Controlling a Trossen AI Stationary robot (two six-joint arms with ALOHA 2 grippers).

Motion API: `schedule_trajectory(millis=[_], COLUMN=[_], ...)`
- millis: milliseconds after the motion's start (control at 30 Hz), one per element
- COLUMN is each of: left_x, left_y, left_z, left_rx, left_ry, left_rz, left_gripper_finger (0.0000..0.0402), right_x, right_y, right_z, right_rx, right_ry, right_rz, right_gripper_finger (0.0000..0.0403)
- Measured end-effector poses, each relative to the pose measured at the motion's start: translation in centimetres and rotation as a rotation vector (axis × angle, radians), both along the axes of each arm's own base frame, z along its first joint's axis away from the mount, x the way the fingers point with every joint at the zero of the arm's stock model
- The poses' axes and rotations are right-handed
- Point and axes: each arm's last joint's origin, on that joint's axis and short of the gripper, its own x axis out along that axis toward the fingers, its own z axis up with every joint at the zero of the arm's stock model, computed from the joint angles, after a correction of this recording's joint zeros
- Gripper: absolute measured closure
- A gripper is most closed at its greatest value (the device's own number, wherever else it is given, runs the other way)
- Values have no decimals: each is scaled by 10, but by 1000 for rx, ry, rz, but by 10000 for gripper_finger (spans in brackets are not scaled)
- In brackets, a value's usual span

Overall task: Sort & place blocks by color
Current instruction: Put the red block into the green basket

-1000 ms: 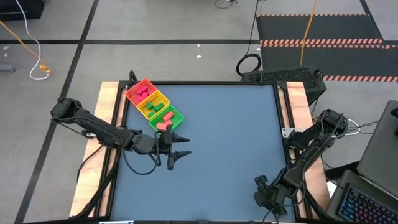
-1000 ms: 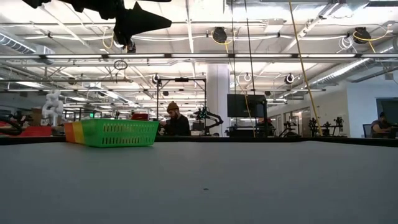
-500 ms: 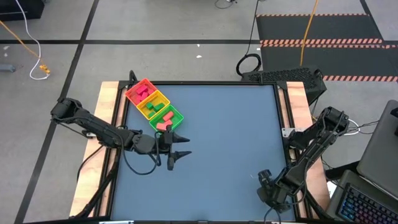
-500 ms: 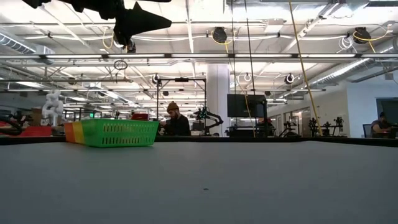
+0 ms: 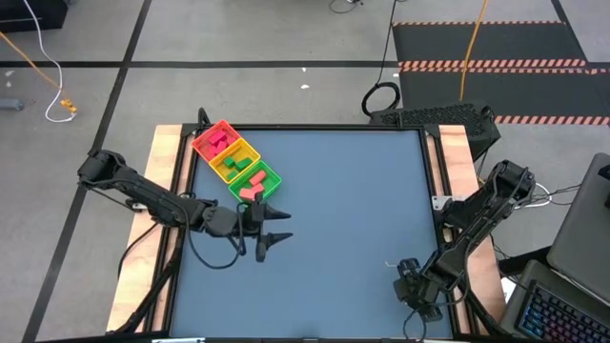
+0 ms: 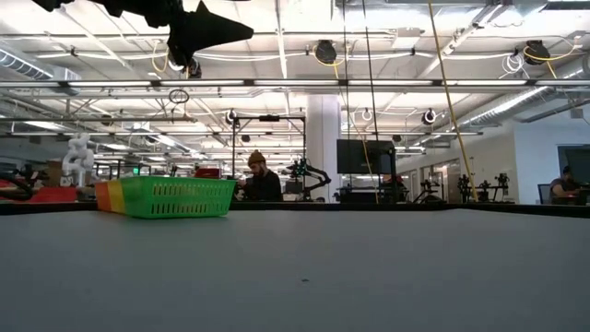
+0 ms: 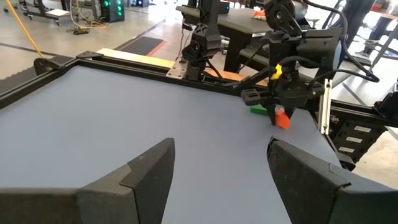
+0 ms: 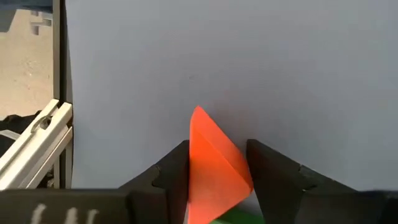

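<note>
From above, the right hand (image 5: pixel 412 286) sits at the table's (image 5: pixel 343 210) near right corner, well apart from the tray (image 5: pixel 235 162); the left hand (image 5: pixel 272 229), fingers spread and empty, hangs just beside the tray. Right wrist view: an orange-red wedge (image 8: pixel 212 168) is between the fingers, tip pointing forward, a green block (image 8: pixel 239 217) beneath. So the right arm is still closing on it.

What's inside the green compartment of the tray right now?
In the tray's green compartment, the high view shows two pink-red blocks. Anything beneath them is covered.
</note>
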Motion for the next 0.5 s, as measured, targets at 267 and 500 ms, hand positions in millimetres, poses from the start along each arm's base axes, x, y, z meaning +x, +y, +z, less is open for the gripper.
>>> schedule_trajectory(millis=[267, 500], left_x=[0, 0], left_y=[0, 0], left_z=[0, 0], left_rx=[1, 0], left_ry=[-2, -3], left_rz=[1, 1], left_gripper_finger=[149, 149], right_x=[0, 18], right_y=[1, 3], right_z=[1, 5], right_rx=[18, 74], right_ry=[-17, -177], right_rz=[12, 9], right_gripper_finger=[285, 285])
